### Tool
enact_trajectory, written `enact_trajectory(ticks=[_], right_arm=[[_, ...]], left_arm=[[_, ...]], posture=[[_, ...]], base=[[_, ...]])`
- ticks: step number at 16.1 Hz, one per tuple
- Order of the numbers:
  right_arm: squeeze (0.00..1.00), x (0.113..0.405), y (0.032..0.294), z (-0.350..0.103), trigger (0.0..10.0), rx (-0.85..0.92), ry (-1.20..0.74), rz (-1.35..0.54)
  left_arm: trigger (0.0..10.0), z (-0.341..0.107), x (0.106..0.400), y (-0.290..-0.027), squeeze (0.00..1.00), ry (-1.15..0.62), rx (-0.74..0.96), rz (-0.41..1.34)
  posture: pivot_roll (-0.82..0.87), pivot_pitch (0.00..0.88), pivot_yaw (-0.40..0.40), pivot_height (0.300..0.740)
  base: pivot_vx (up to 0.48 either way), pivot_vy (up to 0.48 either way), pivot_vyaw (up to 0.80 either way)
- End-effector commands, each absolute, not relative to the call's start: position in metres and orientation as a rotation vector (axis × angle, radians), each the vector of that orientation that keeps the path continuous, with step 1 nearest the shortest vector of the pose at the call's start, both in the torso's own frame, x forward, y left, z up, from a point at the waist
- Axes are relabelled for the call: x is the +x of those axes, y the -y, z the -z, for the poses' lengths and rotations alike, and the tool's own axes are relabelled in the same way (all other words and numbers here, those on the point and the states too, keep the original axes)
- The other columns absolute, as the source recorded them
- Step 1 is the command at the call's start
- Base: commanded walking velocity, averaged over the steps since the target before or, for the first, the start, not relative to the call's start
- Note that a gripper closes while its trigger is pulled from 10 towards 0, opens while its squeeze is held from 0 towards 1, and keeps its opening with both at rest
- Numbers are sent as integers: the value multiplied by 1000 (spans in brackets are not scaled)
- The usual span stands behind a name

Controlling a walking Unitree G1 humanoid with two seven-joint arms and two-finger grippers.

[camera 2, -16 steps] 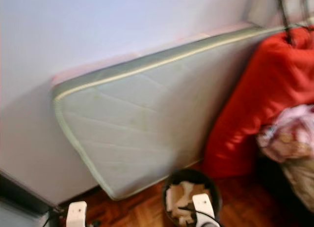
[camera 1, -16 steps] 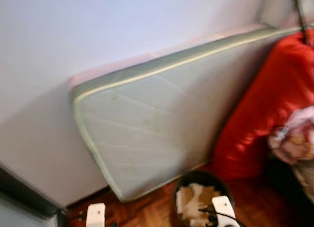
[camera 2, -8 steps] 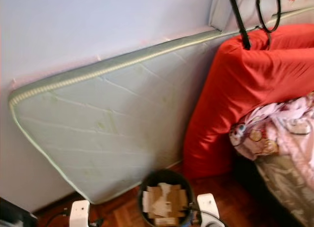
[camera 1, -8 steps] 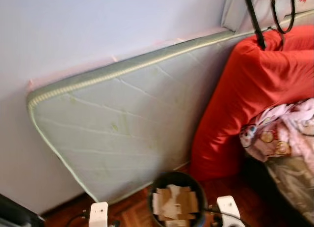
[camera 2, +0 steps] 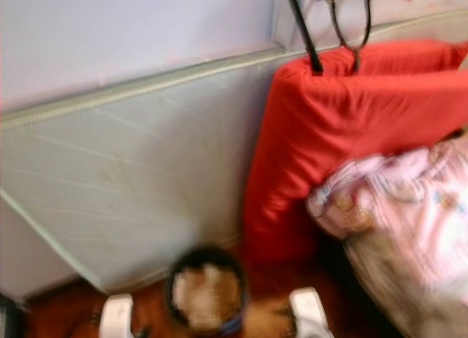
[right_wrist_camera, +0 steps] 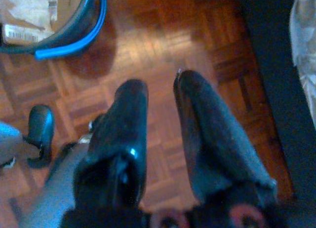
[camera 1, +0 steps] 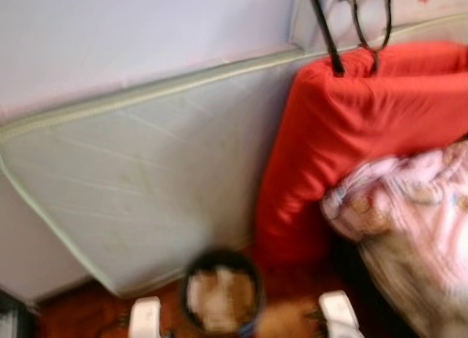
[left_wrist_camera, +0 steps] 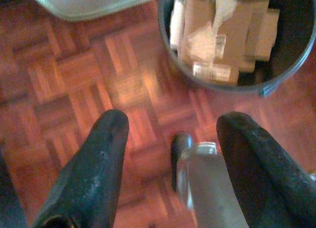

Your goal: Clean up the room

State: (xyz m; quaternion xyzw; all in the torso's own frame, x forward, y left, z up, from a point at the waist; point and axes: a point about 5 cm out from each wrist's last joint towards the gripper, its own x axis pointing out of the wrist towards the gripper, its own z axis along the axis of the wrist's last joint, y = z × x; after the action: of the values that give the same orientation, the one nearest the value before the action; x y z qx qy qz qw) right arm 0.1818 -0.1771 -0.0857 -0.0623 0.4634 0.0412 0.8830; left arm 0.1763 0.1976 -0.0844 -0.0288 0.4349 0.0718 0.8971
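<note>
Inspected at a blurred moment, head views soft. Noted pale green mattress (camera 1: 139, 184) leaning against the wall, red cushion (camera 1: 351, 140) propped just beside it, black straps (camera 1: 351, 23) hanging above. Pink patterned bedding (camera 1: 409, 206) heaped against the cushion, unsorted. Dark round bin (left_wrist_camera: 232, 35) standing on the parquet floor (left_wrist_camera: 74, 90) near the mattress corner, holding torn cardboard and paper scraps (left_wrist_camera: 217, 30); judged partly filled.

Left hand (left_wrist_camera: 173, 154) hanging low over the floor near the bin, fingers spread wide, released, grasping nothing. Right hand (right_wrist_camera: 160, 119) likewise low over bare parquet, the blue-edged bin rim beside it; fingers nearly together with a narrow gap, nothing between them, judged partly open and empty.

Progress assessed as partial: some litter already binned, floor near the bin free of visible scraps. Remaining, by judgement: bedding pile and propped mattress and cushion not yet dealt with. No item in hand; next object not identifiable.
</note>
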Motion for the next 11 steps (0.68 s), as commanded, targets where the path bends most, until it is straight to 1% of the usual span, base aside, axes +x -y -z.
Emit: enact_trajectory(ticks=[1,5,7,8,11], right_arm=[[0,193,218,73,10000,136,-875,137],[0,193,218,73,10000,134,-879,134],[0,193,218,73,10000,134,-884,134],[0,193,218,73,10000,131,-887,131],[0,193,218,73,10000,125,-892,122]], left_arm=[[10000,80,172,-235,0,-956,18,-187],[10000,80,172,-235,0,-958,17,-191],[10000,81,171,-235,0,-962,4,-202],[10000,81,171,-235,0,-958,-3,-206],[10000,81,171,-234,0,-958,-12,-212]], posture=[[-87,10,46,740],[-88,12,45,740],[-89,14,44,740],[-89,14,43,740],[-89,14,43,740]], base=[[0,-405,0],[0,-372,0],[0,0,0],[0,0,-419],[0,0,-781]])
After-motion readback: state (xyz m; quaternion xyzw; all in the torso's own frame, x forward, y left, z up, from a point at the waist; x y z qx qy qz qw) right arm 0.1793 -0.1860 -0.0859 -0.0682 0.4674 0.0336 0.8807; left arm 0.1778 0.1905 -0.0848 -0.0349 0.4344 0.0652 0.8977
